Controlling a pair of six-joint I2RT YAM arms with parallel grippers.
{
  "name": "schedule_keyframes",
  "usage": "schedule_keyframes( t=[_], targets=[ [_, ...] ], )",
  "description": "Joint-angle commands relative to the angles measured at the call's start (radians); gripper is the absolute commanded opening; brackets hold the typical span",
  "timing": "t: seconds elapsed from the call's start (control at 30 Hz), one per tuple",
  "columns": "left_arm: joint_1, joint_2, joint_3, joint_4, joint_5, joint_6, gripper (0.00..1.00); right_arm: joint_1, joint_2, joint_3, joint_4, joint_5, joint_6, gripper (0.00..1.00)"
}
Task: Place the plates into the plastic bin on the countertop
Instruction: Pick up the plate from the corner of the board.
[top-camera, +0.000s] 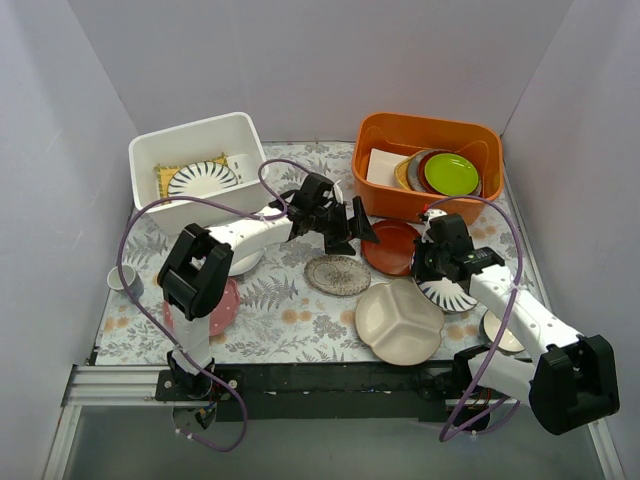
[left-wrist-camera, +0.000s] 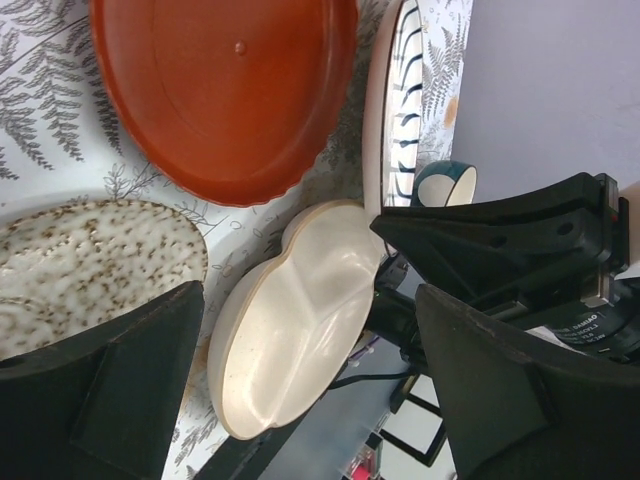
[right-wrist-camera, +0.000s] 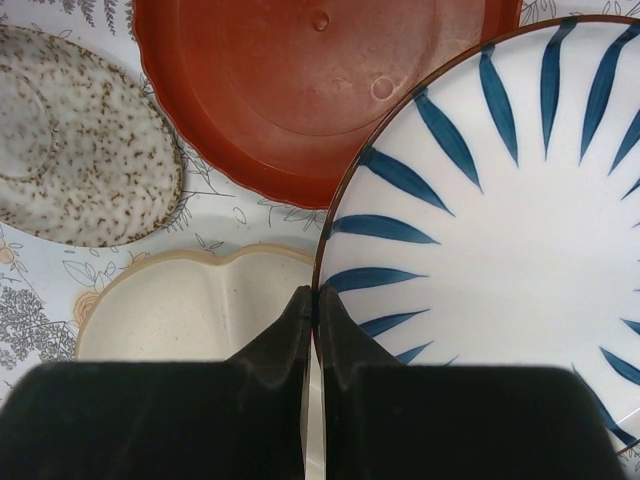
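Observation:
My right gripper (top-camera: 437, 268) (right-wrist-camera: 318, 312) is shut on the rim of a white plate with dark radial stripes (top-camera: 448, 294) (right-wrist-camera: 500, 200) and holds it tilted up on edge (left-wrist-camera: 400, 110). My left gripper (top-camera: 352, 228) (left-wrist-camera: 310, 400) is open and empty above the countertop (top-camera: 290, 315), between the speckled beige plate (top-camera: 337, 275) (left-wrist-camera: 90, 260) and the red-brown plate (top-camera: 392, 247) (left-wrist-camera: 225, 90) (right-wrist-camera: 300, 90). The cream divided plate (top-camera: 400, 320) (left-wrist-camera: 290, 320) lies near the front. The white plastic bin (top-camera: 150, 150) holds the other striped plate (top-camera: 203, 178). A pink dotted plate (top-camera: 218, 308) lies under the left arm.
An orange tub (top-camera: 430, 135) at the back right holds green and dark-red plates (top-camera: 450, 173). A yellow mat (top-camera: 165, 178) is in the bin. A small bowl lies by the right arm. A small cup (top-camera: 125, 280) stands at the left edge.

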Motion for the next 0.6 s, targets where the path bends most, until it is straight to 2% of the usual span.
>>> schedule_keyframes(
  t=[0.0,0.57],
  targets=[
    [-0.023,-0.002,0.052,0.022,0.007,-0.011,0.85,0.008,-0.043,0.048,0.025,-0.049,0.015,0.01],
    [-0.105,0.103,0.152,-0.018,-0.005,-0.028,0.83,0.016,-0.109,0.010,0.023,-0.078,0.038,0.01]
  ],
)
